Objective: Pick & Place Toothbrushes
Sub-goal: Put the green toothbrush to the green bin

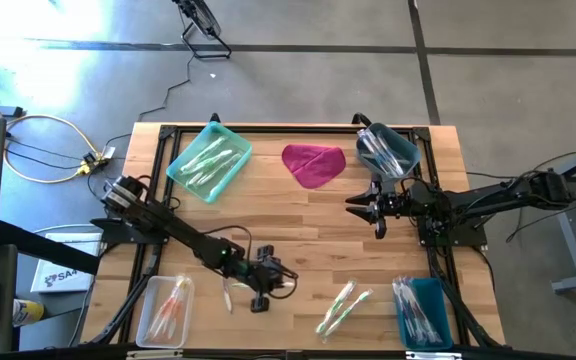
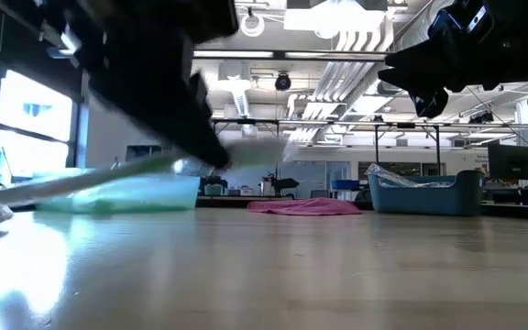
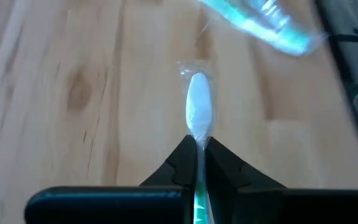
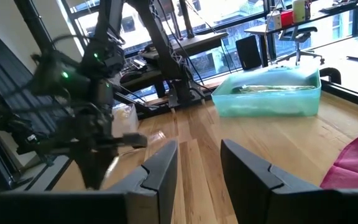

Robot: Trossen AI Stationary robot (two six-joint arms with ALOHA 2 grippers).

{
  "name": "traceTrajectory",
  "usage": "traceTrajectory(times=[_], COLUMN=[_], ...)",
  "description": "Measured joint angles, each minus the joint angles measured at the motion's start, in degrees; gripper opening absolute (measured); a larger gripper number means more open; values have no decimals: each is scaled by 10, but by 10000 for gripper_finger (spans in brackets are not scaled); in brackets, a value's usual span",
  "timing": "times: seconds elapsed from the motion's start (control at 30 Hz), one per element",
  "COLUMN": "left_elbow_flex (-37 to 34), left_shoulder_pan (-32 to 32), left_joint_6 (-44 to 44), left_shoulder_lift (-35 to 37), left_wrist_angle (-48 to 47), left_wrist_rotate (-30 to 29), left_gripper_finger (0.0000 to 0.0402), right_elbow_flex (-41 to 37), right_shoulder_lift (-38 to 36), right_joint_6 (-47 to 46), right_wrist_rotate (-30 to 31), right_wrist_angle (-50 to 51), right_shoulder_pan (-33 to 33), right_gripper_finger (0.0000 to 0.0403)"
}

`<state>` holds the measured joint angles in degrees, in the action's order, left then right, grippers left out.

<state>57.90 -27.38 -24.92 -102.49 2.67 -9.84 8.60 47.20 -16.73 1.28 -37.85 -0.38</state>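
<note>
My left gripper (image 3: 197, 142) hangs over the near middle of the table (image 1: 298, 225), shut on a wrapped toothbrush (image 3: 199, 112) with a white head and green handle. In the high view this gripper (image 1: 273, 280) stands left of two loose green toothbrushes (image 1: 343, 310) lying flat on the wood. Another wrapped green toothbrush (image 3: 260, 22) lies beyond the fingers. My right gripper (image 4: 197, 149) waits open and level at the far right (image 1: 360, 205), holding nothing. My left gripper pinches the toothbrush at its neck (image 3: 199, 144), just behind the white head, between its two fingertips. The fingers slant down and lie along the brush, so the head sticks out past them and the green handle (image 3: 199, 205) runs back between them. The brush (image 2: 108, 174) is tilted, clear of the table.
A teal tray (image 1: 208, 160) with toothbrushes stands far left, and a clear bin (image 1: 163, 310) with pink ones near left. A blue bin (image 1: 423, 310) sits near right, another bin (image 1: 388, 150) far right. A magenta cloth (image 1: 313, 163) lies far centre.
</note>
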Motion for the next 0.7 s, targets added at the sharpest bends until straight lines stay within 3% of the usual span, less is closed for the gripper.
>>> traceTrajectory(times=[0.27, 0.7], left_elbow_flex=[55, 119], left_shoulder_pan=[0, 1], left_joint_6=[80, 82], left_shoulder_lift=[42, 113], left_wrist_angle=[-75, -296], left_wrist_rotate=[-72, -221], left_gripper_finger=[13, 13], right_elbow_flex=[0, 0], right_shoulder_lift=[0, 0], right_joint_6=[-2, -2], right_wrist_rotate=[0, 0], right_wrist_angle=[5, 11], right_shoulder_pan=[0, 0], right_gripper_finger=[116, 116])
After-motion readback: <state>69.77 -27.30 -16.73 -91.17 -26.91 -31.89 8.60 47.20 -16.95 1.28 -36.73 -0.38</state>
